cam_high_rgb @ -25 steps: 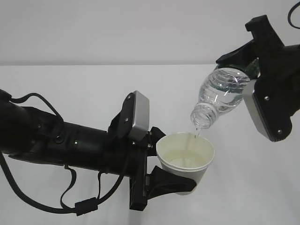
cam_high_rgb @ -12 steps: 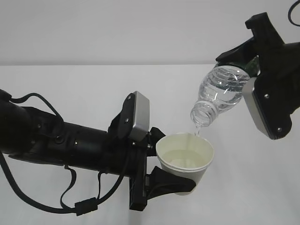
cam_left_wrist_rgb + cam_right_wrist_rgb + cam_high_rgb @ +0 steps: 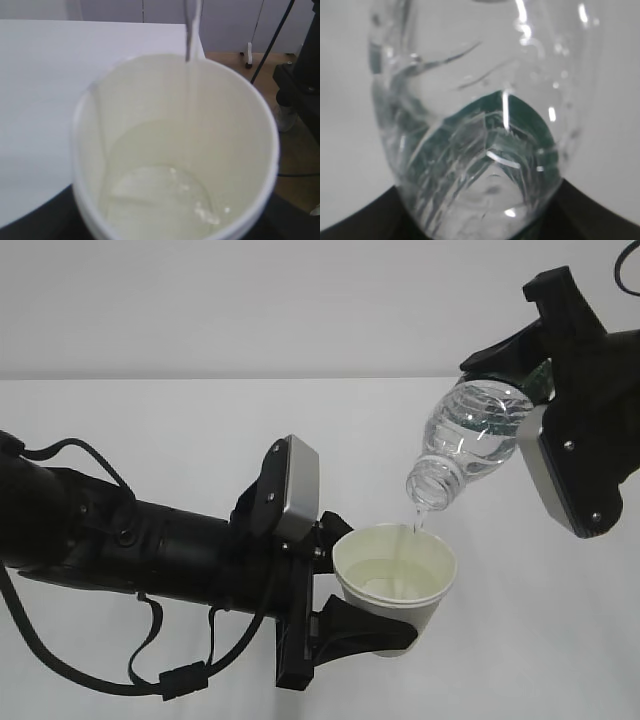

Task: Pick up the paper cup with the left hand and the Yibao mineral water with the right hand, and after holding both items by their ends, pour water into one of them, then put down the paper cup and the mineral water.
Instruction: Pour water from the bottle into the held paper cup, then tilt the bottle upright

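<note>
Almost nothing has shifted since the earlier frames: both arms keep their poses, and the water level in the cup looks only slightly higher. From the exterior view, the left hand (image 3: 365, 585) reaches in from the left above the white tabletop (image 3: 180, 440), its jaws clenched around the lower part of the paper cup (image 3: 395, 575), which is held upright and off the tabletop with its mouth open to the top. The right hand (image 3: 530, 385) comes in from the upper right, its jaws grasping the Yibao mineral water (image 3: 470, 445) at its base end, where the dark green label shows between the black parts. That bottle is tilted steeply, neck down and to the left, its open mouth just above the far rim of the cup but not touching it. 1 thin stream of water (image 3: 413, 528) falls from the mouth into the cup. In the left wrist view the paper cup (image 3: 175, 150) fills the picture, with the stream (image 3: 191, 30) entering near its far wall and a shallow pool lying in the bottom. In the right wrist view the bottle (image 3: 470, 125) is seen from its base, clear and ribbed, with water inside.
</note>
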Controlling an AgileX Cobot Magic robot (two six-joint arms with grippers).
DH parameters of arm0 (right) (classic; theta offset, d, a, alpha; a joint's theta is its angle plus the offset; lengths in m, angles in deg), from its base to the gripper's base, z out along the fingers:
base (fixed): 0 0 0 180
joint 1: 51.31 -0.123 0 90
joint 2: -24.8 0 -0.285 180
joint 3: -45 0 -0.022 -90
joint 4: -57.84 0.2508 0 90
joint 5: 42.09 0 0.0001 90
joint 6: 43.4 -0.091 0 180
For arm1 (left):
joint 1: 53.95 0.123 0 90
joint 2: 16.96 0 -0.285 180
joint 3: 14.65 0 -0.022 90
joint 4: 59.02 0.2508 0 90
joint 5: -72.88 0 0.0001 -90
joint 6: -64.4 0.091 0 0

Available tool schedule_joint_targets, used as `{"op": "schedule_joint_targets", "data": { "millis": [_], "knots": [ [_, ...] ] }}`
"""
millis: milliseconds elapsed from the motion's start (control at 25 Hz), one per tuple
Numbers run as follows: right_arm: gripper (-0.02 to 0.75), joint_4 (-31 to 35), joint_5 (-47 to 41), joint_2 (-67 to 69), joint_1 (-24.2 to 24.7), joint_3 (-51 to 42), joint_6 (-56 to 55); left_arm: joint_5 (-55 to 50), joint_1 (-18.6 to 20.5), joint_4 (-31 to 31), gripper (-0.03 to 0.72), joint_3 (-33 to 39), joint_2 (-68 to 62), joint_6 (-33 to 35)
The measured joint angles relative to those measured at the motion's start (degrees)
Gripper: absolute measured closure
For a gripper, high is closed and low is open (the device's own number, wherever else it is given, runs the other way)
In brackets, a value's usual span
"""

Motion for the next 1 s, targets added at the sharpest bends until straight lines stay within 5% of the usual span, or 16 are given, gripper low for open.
{"op": "schedule_joint_targets", "data": {
  "millis": [1000],
  "knots": [
    [0.323,0.00,0.11,0.00,0.00,0.00,0.69,0.00,0.00,0.00,0.221,0.00,0.00,0.00]
  ]
}}
